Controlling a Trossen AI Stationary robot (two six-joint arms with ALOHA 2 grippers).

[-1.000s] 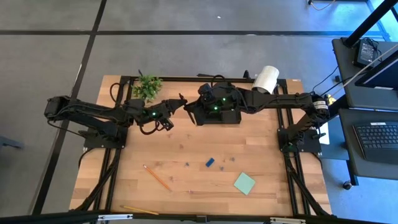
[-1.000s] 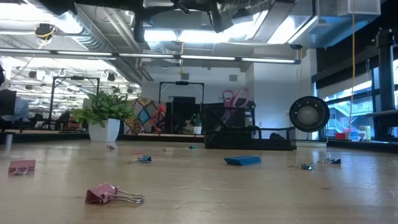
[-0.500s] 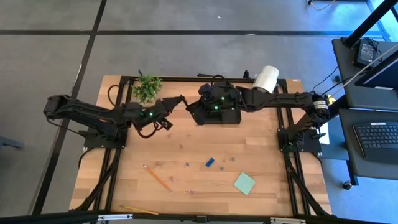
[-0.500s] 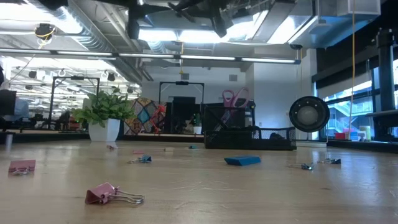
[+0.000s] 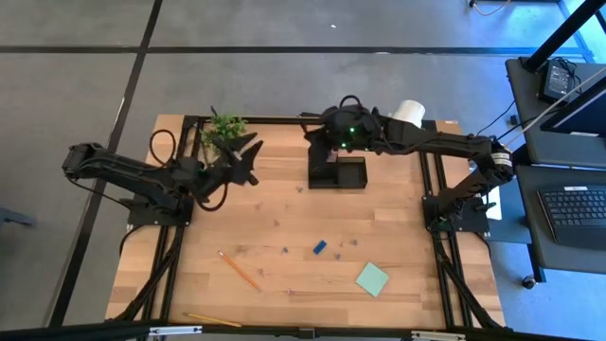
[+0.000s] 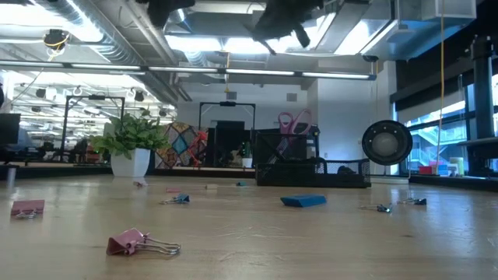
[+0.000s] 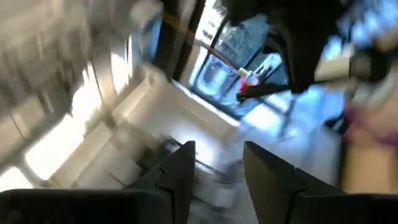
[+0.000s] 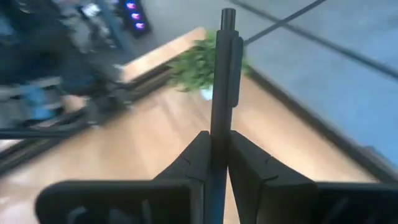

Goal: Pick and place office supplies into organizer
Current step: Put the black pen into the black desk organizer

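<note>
- L arm high over the desk's (image 5: 284,218) left rear; left tool (image 5: 248,156) just beside the plant (image 5: 224,131), fingers (image 7: 180,171) apart, nothing between them.
- Orange pencil (image 5: 240,271) lies front-left on the desk, yellow pencil (image 5: 212,320) near the front edge.
- Blue block (image 5: 320,248) mid-desk, small clips scattered near it.
- Organizer (image 5: 338,170) at rear centre; purple scissors (image 6: 292,123) stand in it, seen in low view.
- Right tool (image 5: 327,126) above the organizer's rear edge, clamped on a black pen (image 8: 221,81) w/ its end sticking out past the fingers.
- Green sticky pad (image 5: 372,278) front-right.
- White cylinder (image 5: 408,119) at rear right corner.
</note>
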